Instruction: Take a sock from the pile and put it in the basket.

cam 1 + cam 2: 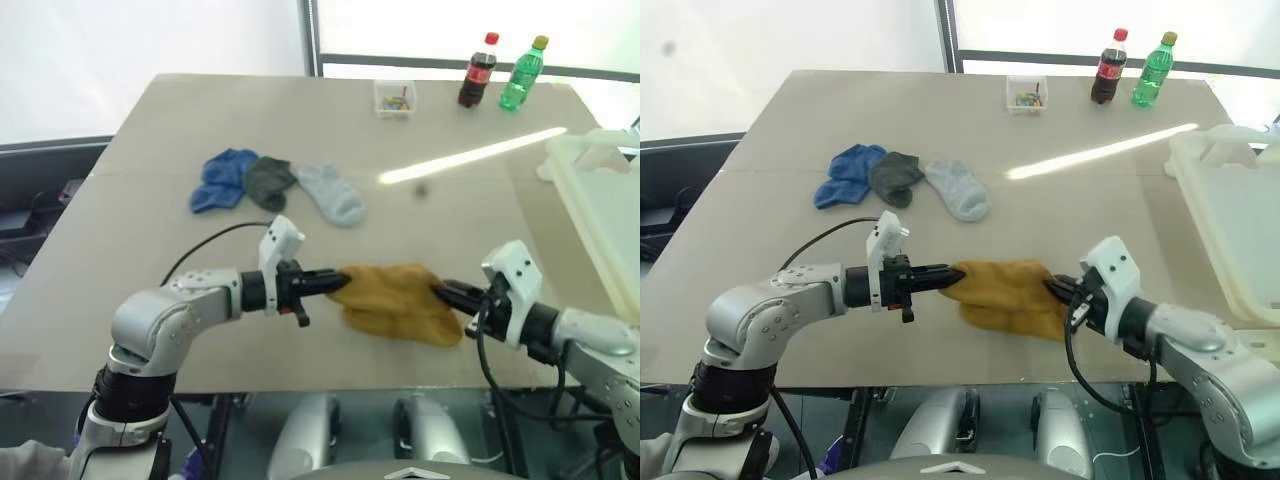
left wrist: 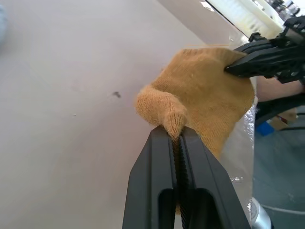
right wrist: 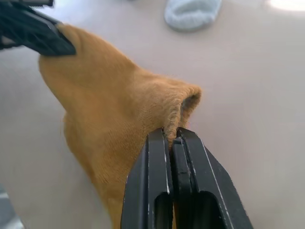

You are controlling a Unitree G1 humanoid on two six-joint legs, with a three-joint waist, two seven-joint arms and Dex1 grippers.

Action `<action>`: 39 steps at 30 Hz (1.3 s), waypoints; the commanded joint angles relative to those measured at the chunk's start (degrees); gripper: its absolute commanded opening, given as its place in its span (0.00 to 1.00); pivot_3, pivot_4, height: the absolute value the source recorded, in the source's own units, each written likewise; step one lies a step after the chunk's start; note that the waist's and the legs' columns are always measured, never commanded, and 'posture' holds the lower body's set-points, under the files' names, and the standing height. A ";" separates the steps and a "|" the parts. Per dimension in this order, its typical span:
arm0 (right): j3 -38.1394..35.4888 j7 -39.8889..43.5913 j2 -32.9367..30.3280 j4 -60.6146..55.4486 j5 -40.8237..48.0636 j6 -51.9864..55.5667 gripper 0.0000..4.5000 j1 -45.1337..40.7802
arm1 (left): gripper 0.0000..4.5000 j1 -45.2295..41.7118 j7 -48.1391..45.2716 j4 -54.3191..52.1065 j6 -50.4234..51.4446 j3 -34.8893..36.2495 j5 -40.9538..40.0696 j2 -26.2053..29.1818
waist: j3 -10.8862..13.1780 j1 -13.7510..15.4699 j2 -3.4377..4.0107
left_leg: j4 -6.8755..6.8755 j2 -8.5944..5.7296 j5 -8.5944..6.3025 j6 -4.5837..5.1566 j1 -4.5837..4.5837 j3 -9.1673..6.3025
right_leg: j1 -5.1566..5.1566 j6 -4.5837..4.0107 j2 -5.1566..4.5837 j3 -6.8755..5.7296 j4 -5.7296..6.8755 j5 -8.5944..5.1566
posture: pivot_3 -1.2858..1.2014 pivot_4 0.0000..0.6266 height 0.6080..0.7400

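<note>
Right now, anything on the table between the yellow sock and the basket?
Nothing visible. The yellow sock, pinched by the left hand and the right hand, has bare table between it and the basket to the robot's right.

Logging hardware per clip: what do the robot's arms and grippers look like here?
Both arms have rounded silver-grey shells with black joint sections. Each wrist carries a white angular block. A thin black cable arcs from the left arm to its wrist; black cables loop under the right wrist. The left gripper and right gripper each have two long, tapered black fingers, ridged on their inner faces.
</note>
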 commanded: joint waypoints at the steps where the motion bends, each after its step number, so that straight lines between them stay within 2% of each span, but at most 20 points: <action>1: -2.68 -2.22 0.45 -3.18 1.38 -0.47 0.01 2.92 | 0.00 -0.02 -0.08 -1.93 -1.87 -2.33 0.49 -0.75 | 0.00 -0.01 0.00 | 0.00 0.01 0.00 0.00 0.00 0.00 | 0.00 0.00 0.01 0.00 -0.01 0.00 | 0.52 0.24 0.91; 12: -2.48 -4.36 -1.50 -3.30 1.48 -2.74 0.01 7.84 | 0.00 -0.88 -0.52 0.85 -3.30 -6.73 2.61 -1.28 | 0.01 0.05 -0.01 | 0.00 0.04 0.00 0.01 0.01 0.00 | 0.00 -0.11 0.03 0.00 -0.02 -0.08 | 0.52 0.24 0.91; 20: 5.36 -4.09 -3.47 2.08 -3.76 -7.41 0.01 9.33 | 0.00 -0.48 -1.08 3.32 -5.28 -11.74 6.83 -1.19 | 0.01 0.01 -0.03 | 0.00 0.05 0.00 0.01 0.00 0.00 | 0.00 -0.11 0.06 0.00 -0.03 -0.08 | 0.52 0.24 0.91; 21: 6.24 -3.89 -3.75 2.98 -4.61 -8.31 0.00 9.18 | 0.15 -0.54 -0.95 3.54 -5.75 -11.94 7.36 -1.33 | 0.02 0.02 -0.02 | 0.00 0.05 0.00 0.01 0.00 0.00 | 0.00 -0.11 0.06 0.00 -0.03 -0.08 | 0.52 0.24 0.91; 23: 7.18 -3.72 -3.90 4.34 -5.64 -9.74 0.00 8.86 | 0.30 -0.48 -0.73 3.83 -6.67 -12.18 8.50 -1.30 | 0.02 0.03 -0.03 | 0.00 0.04 0.00 0.02 0.00 0.00 | 0.00 -0.11 0.05 0.00 -0.04 -0.09 | 0.52 0.24 0.91; 24: 7.48 -3.70 -4.02 4.95 -6.26 -10.45 0.00 8.67 | 0.43 -0.37 -0.53 3.90 -6.88 -12.07 8.82 -1.37 | 0.02 0.04 -0.03 | 0.00 0.04 0.00 0.02 0.00 0.00 | 0.00 -0.11 0.04 0.00 -0.05 -0.09 | 0.52 0.24 0.91; 29: 8.34 -3.00 -4.37 6.90 -8.20 -13.97 0.00 8.74 | 0.96 1.02 0.99 2.55 -6.47 -9.51 8.18 -1.82 | 0.01 0.04 -0.02 | 0.01 0.06 0.00 0.02 0.01 -0.01 | 0.01 -0.11 0.02 0.00 -0.05 -0.08 | 0.52 0.24 0.91; 30: 8.58 -2.46 -5.01 7.08 -9.08 -15.40 0.00 8.88 | 0.99 1.26 1.08 2.17 -6.27 -8.56 7.52 -1.88 | 0.01 0.04 -0.02 | 0.01 0.06 0.00 0.02 0.01 -0.01 | 0.01 -0.11 0.02 0.00 -0.05 -0.08 | 0.52 0.24 0.91; 31: 8.45 -1.57 -5.40 6.98 -8.91 -16.05 0.15 9.30 | 1.00 1.61 1.06 1.77 -6.39 -7.70 7.06 -1.78 | 0.01 0.04 -0.03 | 0.01 0.06 0.00 0.02 0.01 -0.01 | 0.00 -0.11 0.01 0.00 -0.05 -0.08 | 0.52 0.24 0.91; 32: 8.09 -0.55 -5.91 6.39 -8.44 -16.58 0.19 9.93 | 1.00 1.96 0.91 1.54 -6.91 -6.86 6.88 -1.50 | 0.01 0.02 -0.02 | 0.01 0.06 0.00 0.02 0.01 -0.01 | 0.00 -0.10 -0.02 0.00 -0.05 -0.08 | 0.52 0.24 0.91; 35: 6.08 -0.99 -6.31 5.15 -8.91 -18.15 0.47 11.01 | 1.00 3.63 -1.50 1.31 -9.31 -4.74 7.00 0.62 | 0.02 0.03 -0.03 | 0.00 0.07 0.00 0.01 0.01 -0.02 | 0.00 -0.11 0.00 -0.03 -0.05 -0.09 | 0.52 0.24 0.91; 39: 1.68 1.41 -5.93 3.44 -6.17 -21.13 0.47 12.26 | 1.00 5.02 -4.70 1.94 -10.20 -2.50 5.63 2.77 | 0.02 0.06 -0.03 | 0.00 0.07 0.00 0.01 0.00 -0.01 | 0.00 -0.11 -0.02 -0.02 -0.07 -0.09 | 0.52 0.24 0.91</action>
